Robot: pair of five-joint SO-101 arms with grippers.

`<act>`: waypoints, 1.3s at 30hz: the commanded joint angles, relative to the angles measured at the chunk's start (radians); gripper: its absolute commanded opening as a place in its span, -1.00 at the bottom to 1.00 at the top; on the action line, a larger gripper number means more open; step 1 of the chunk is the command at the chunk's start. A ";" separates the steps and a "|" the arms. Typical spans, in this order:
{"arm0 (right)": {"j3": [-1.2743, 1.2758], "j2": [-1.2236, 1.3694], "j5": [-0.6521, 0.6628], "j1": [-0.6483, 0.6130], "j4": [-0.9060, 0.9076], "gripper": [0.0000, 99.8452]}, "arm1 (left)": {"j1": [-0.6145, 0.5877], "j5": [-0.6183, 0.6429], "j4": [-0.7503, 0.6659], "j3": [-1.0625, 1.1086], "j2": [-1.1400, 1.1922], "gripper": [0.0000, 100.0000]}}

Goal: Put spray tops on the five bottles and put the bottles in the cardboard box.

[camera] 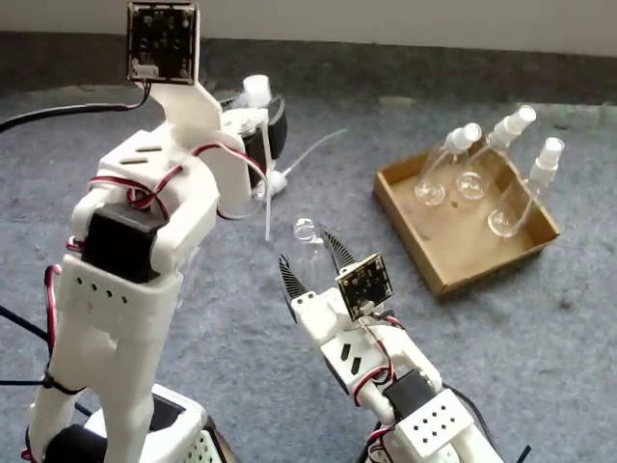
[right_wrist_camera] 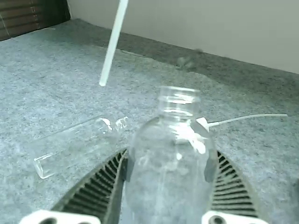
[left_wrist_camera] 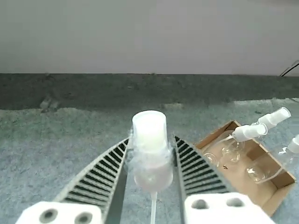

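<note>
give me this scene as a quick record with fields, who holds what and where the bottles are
left gripper: shut on a spray top, tube hanging down
right gripper: shut on an upright open bottle
cardboard box: three capped bottles leaning inside
carpet: one bare bottle lying down, a loose spray top nearby

Overhead, close wrist views, cardboard box shared
</note>
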 commanded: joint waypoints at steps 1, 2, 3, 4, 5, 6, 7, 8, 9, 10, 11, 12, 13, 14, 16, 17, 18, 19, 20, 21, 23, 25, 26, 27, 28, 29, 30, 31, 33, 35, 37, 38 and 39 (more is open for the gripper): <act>0.117 -0.015 0.014 -0.002 0.005 -0.62 | 0.110 0.005 -0.032 0.038 -0.170 -0.97; 0.117 -0.015 0.014 -0.002 0.005 -0.62 | 0.120 0.005 -0.032 0.059 -0.213 -0.96; 0.117 -0.015 0.014 -0.002 0.005 -0.62 | 0.116 0.005 -0.034 0.087 -0.255 -0.96; 0.117 -0.015 0.014 -0.002 0.005 -0.62 | 0.116 0.005 -0.040 0.124 -0.292 -0.96; 0.117 -0.015 0.014 -0.002 0.005 -0.62 | 0.119 0.005 -0.046 0.165 -0.328 -0.96; 0.117 -0.015 0.014 -0.002 0.005 -0.62 | 0.130 0.003 -0.064 0.211 -0.358 -0.96; 0.117 -0.013 0.014 -0.002 0.007 -0.62 | 0.139 0.003 -0.091 0.254 -0.390 -0.96; 0.117 -0.013 0.014 -0.002 0.007 -0.62 | 0.139 0.003 -0.118 0.294 -0.426 -0.96; 0.117 -0.013 0.014 -0.002 0.007 -0.62 | 0.136 0.003 -0.146 0.332 -0.466 -0.96; 0.117 -0.012 0.014 -0.002 0.007 -0.62 | 0.137 0.005 -0.164 0.374 -0.506 -0.96; 0.117 -0.008 0.014 -0.002 0.007 -0.62 | 0.142 0.005 -0.180 0.418 -0.545 -0.96; 0.117 -0.008 0.014 -0.002 0.010 -0.62 | 0.143 0.005 -0.184 0.464 -0.582 -0.96; 0.117 -0.012 0.014 -0.002 0.027 -0.62 | 0.140 0.005 -0.189 0.507 -0.611 -0.96; 0.117 -0.013 0.014 -0.002 0.042 -0.62 | 0.136 0.005 -0.190 0.544 -0.641 -0.96; 0.117 -0.013 0.014 -0.004 0.050 -0.62 | 0.116 0.003 -0.190 0.593 -0.682 -0.96; 0.117 -0.013 0.014 -0.004 0.050 -0.62 | 0.096 0.003 -0.192 0.607 -0.691 -0.96; 0.117 -0.013 0.014 -0.004 0.050 -0.62 | 0.085 0.003 -0.207 0.613 -0.693 -0.96; 0.117 -0.013 0.014 -0.004 0.050 -0.62 | 0.068 0.003 -0.239 0.618 -0.691 -0.96; 0.119 -0.013 0.014 -0.004 0.050 -0.62 | 0.054 0.003 -0.276 0.619 -0.691 -0.96; 0.119 -0.013 0.014 -0.004 0.051 -0.62 | 0.035 0.003 -0.308 0.621 -0.690 -0.96; 0.119 -0.013 0.014 -0.004 0.053 -0.62 | 0.021 0.005 -0.376 0.638 -0.690 -0.96; 0.119 -0.013 0.014 -0.004 0.053 -0.62 | 0.015 0.005 -0.436 0.668 -0.688 -0.96; 0.119 -0.013 0.014 -0.004 0.053 -0.62 | 0.015 0.005 -0.453 0.690 -0.679 -0.96; 0.119 -0.013 0.014 -0.004 0.053 -0.62 | 0.015 0.005 -0.456 0.700 -0.662 -0.96; 0.119 -0.013 0.014 -0.004 0.053 -0.62 | 0.015 0.005 -0.456 0.705 -0.642 -0.96; 0.119 -0.013 0.014 -0.004 0.053 -0.62 | 0.015 0.005 -0.454 0.705 -0.622 -0.96; 0.119 -0.013 0.014 -0.004 0.053 -0.62 | 0.015 0.005 -0.457 0.704 -0.602 -0.96; 0.119 -0.013 0.014 -0.004 0.053 -0.62 | 0.021 0.005 -0.460 0.702 -0.590 -0.96; 0.119 -0.013 0.014 -0.004 0.053 -0.62 | 0.024 0.005 -0.485 0.691 -0.564 -0.96; 0.119 -0.013 0.014 -0.004 0.053 -0.62 | 0.030 0.005 -0.526 0.674 -0.545 -0.96; 0.119 -0.013 0.014 -0.004 0.053 -0.62 | 0.033 0.005 -0.560 0.674 -0.538 -0.96; 0.119 -0.013 0.014 -0.004 0.053 -0.62 | 0.033 0.005 -0.575 0.679 -0.536 -0.96; 0.119 -0.013 0.014 -0.004 0.053 -0.62 | 0.033 0.005 -0.588 0.684 -0.536 -0.96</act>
